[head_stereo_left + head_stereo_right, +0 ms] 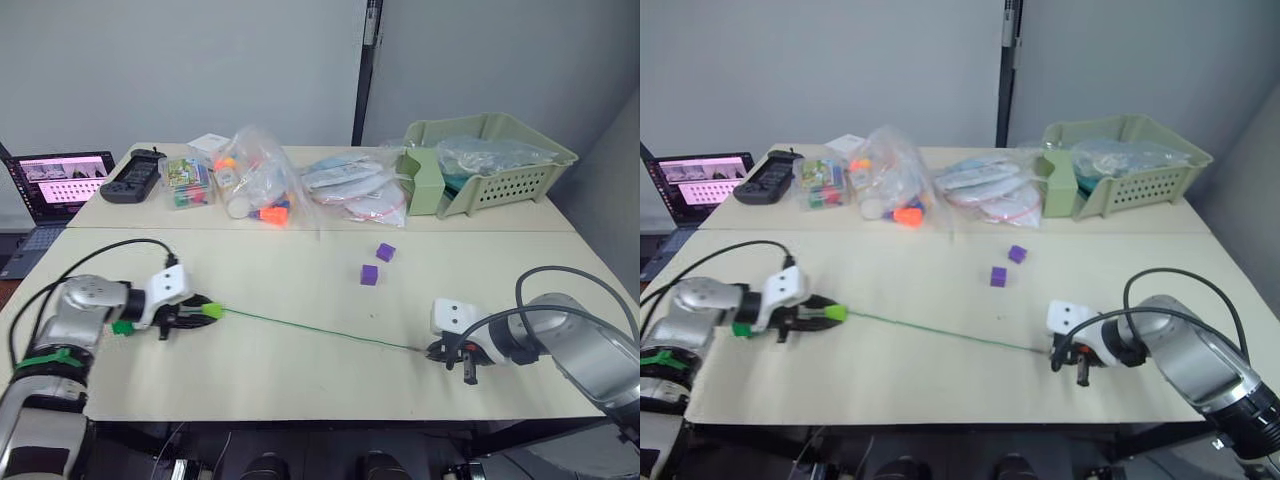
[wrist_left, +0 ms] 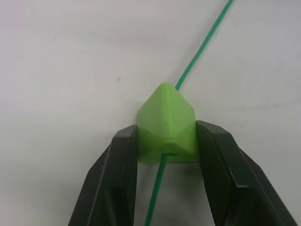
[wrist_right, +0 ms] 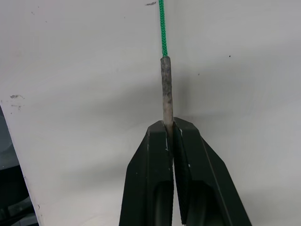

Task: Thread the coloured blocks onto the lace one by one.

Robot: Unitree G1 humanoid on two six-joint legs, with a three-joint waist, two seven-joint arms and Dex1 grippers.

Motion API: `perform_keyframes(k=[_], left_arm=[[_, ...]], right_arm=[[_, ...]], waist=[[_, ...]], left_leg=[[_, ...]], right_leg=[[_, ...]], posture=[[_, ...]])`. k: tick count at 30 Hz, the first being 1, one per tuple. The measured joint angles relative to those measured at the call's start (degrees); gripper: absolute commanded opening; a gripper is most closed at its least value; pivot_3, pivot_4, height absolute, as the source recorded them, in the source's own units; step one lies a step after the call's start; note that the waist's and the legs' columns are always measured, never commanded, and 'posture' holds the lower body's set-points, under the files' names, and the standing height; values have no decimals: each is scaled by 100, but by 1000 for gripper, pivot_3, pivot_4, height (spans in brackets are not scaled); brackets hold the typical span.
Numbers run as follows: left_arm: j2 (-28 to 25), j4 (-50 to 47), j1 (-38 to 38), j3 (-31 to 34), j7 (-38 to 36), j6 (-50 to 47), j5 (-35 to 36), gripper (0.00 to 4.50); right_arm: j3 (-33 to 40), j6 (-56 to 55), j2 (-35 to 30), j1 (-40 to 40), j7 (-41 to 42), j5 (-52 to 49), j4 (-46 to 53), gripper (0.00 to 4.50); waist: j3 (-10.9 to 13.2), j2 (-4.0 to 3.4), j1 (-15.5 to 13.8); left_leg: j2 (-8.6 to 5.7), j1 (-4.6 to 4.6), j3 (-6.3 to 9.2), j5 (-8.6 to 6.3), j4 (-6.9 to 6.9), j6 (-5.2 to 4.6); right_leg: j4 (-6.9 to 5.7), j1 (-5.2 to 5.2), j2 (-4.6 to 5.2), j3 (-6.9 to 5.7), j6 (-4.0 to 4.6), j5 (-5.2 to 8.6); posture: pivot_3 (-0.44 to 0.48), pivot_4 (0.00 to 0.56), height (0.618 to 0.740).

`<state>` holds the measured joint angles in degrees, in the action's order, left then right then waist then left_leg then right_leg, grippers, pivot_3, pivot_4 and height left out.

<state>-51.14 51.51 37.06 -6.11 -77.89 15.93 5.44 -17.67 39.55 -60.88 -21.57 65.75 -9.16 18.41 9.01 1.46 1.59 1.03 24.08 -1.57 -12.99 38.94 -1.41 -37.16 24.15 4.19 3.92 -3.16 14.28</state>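
Note:
My left gripper [image 1: 200, 312] is shut on a lime green block [image 2: 167, 125] low over the table's left side. The thin green lace [image 1: 320, 331] runs through that block and stretches right across the table. Its stiff tan tip [image 3: 166, 89] is pinched in my right gripper [image 3: 171, 125], which is shut at the front right [image 1: 438, 350]. A dark green block [image 1: 122, 327] sits on the lace just behind my left gripper. Two purple blocks [image 1: 385, 252] [image 1: 369, 274] lie loose on the table near the middle, beyond the lace.
Along the back stand a laptop [image 1: 60, 185], a black controller [image 1: 132, 175], a small box of coloured pieces [image 1: 187, 182], clear bags with orange toys [image 1: 255, 185], flat plastic bags [image 1: 355, 185] and a pale green basket [image 1: 490, 160].

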Motion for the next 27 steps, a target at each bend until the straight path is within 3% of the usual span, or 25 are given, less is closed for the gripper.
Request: perform_keyframes(k=[7,9,15,23,27], left_arm=[[-357,1138,290,46,61,693,-303,1359],[-357,1265,348,82,54,716,-312,2384],[-399,1483,512,235,-156,505,-343,4352],[-479,1409,1138,481,-953,135,-209,4430],[-126,486,1227,607,-1330,-385,222,4430]], right_arm=[[0,-33,86,-205,58,2,-76,0],[-3,-39,108,-225,72,3,-101,0],[-6,-47,143,-250,153,72,-149,0],[-11,-57,218,-296,221,126,-198,0],[-15,-56,297,-322,243,126,-207,0]], waist=[[-1,-2,67],[-1,-2,67],[-1,-1,65],[9,18,-56],[9,19,-140]], left_leg=[[2,-3,-4,0,-5,0],[2,-2,-5,0,-5,0],[-4,9,-6,0,-4,0],[-13,27,-3,0,5,0],[-17,27,-2,0,11,1]], right_leg=[[-6,1,0,-1,1,0],[-6,2,0,0,1,0],[-6,10,5,-1,0,0],[0,13,14,-8,-4,-2],[0,7,20,-9,-8,-4]], posture=[[0,150,734],[0,150,734],[0,150,734],[0,150,734],[0,150,734]])
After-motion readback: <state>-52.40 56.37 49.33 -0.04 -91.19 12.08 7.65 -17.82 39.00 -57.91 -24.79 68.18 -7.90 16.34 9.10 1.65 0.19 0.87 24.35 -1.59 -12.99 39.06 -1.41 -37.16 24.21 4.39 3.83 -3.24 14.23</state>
